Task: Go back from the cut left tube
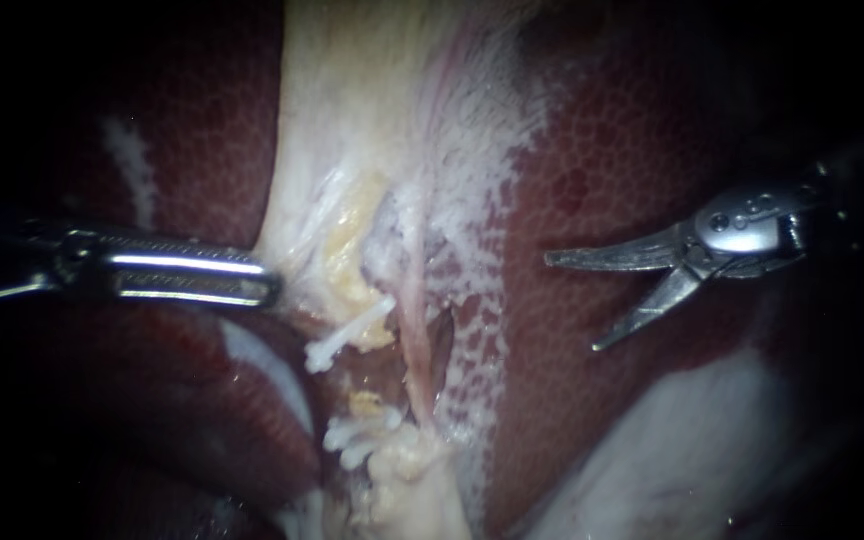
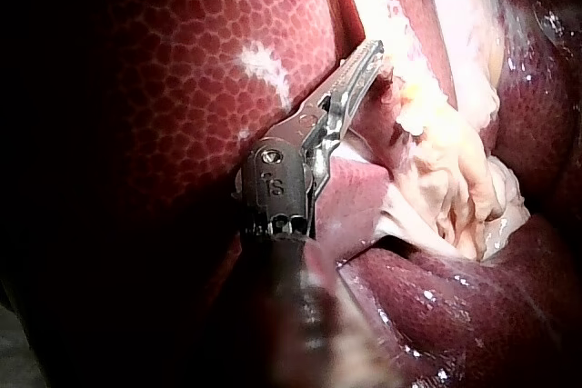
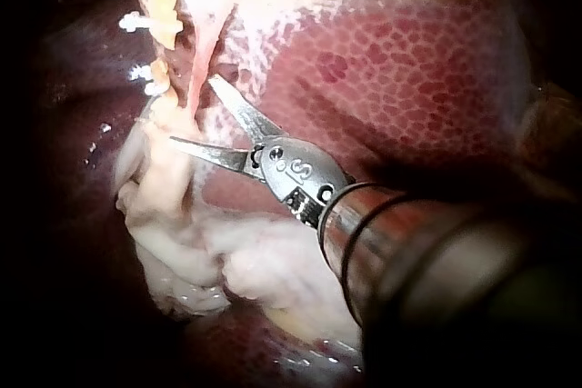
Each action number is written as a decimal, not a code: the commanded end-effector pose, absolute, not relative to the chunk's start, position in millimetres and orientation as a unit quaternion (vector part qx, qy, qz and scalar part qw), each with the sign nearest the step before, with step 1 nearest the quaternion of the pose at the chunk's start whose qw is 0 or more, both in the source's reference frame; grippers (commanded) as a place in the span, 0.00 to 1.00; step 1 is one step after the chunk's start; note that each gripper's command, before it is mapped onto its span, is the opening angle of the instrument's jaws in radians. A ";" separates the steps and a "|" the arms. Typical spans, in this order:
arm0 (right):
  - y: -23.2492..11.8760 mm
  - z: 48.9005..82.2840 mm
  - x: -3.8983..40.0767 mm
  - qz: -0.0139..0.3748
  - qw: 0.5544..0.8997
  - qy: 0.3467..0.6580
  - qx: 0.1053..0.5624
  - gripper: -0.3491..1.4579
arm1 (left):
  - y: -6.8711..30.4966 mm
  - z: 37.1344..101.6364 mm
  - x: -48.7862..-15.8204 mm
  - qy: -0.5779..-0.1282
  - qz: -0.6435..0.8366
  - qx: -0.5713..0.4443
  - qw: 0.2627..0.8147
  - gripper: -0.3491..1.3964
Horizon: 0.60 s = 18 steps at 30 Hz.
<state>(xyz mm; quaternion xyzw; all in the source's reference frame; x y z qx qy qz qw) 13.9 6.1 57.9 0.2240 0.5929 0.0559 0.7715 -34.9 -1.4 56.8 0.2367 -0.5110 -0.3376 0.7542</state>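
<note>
Retreat step, scissor instrument. Right instrument [image 1: 572, 303] is hovering over the liver [image 1: 592, 150], its 2 blades standing released with a clear gap between them and nothing in it. Cut left tube [image 1: 364, 402] is lying well apart from the blades, on the side of the left instrument [image 1: 267, 282]. Its 2 stumps are parted, with 1 white clip [image 1: 347, 338] sitting on the upper stump and a cluster of clips [image 1: 357, 440] on the lower. A pink uncut tube [image 1: 414, 340] is running just beside the gap. The left instrument's jaws are clenched, grasping the edge of the pale tissue [image 1: 352, 120] and holding it taut.

Judged from this, a good retreat is calling for:
- the blades brought together first
- a pull-back along the shaft's own line, so that neither tip is scoring the liver or catching the uncut tube
- a steady left hold, so that both stumps are showing throughout
</note>
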 end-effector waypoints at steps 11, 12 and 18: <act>5.8 57.8 14.8 0.040 0.783 0.592 0.185 0.87 | -1.3 56.8 -35.1 -0.511 -0.339 0.236 0.754 0.00; 5.8 57.8 14.9 0.041 0.785 0.591 0.181 0.88 | -1.3 56.8 -35.1 -0.511 -0.339 0.236 0.754 0.00; 5.9 57.8 15.2 0.044 0.792 0.587 0.159 0.92 | -1.3 56.8 -35.3 -0.511 -0.339 0.236 0.754 0.00</act>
